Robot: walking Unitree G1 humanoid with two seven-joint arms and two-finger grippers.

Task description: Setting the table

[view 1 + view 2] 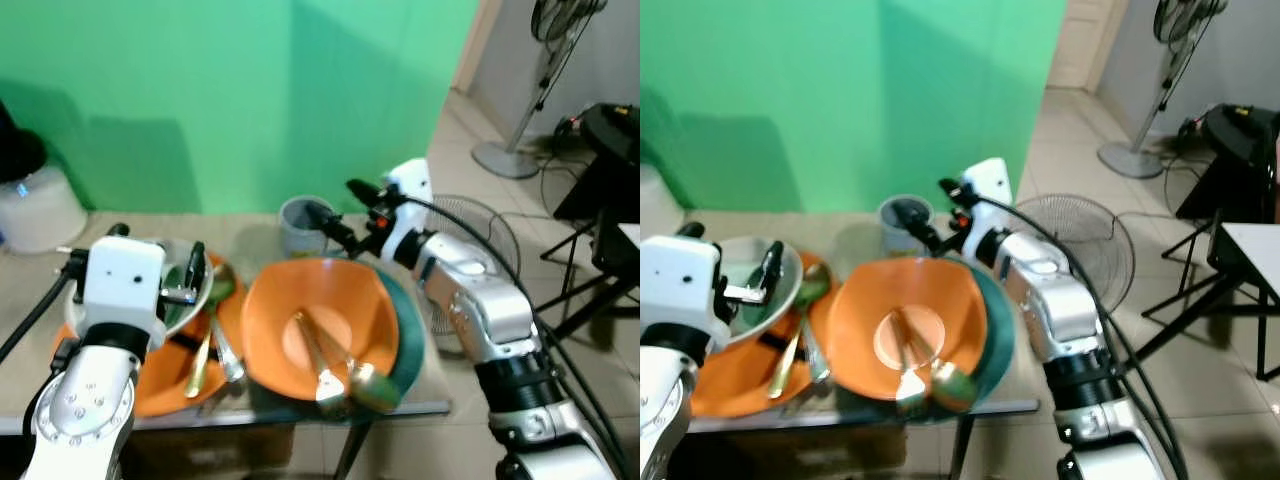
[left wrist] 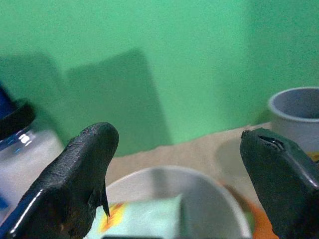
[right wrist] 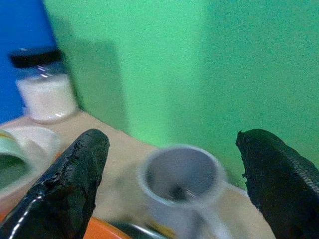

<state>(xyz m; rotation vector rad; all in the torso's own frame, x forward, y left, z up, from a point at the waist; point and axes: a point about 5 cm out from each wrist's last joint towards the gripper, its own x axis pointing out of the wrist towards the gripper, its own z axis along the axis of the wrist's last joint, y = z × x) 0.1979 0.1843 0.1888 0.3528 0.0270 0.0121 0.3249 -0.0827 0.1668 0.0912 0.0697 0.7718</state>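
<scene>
An orange bowl (image 1: pixel 340 300) holding a fork (image 1: pixel 315 360) and a spoon (image 1: pixel 365 382) sits on a dark teal plate (image 1: pixel 408 320) at the table's middle. To its left, an orange plate (image 1: pixel 160 385) carries a white bowl (image 2: pixel 199 189) and loose cutlery (image 1: pixel 215 350). My left gripper (image 2: pixel 174 164) hovers open above that bowl, which has a pale green thing (image 2: pixel 144 219) inside. A grey mug (image 1: pixel 303 225) stands at the back. My right gripper (image 1: pixel 342 208) is open, its fingers higher than the mug and still short of it, touching nothing.
A jar (image 1: pixel 35 205) with a black lid and white contents stands at the back left by the green wall. The table's front edge (image 1: pixel 300 412) is close below the plates. To the right, a small fan (image 1: pixel 470 240) sits on the tiled floor, with a standing fan (image 1: pixel 520 150) and black stands beyond.
</scene>
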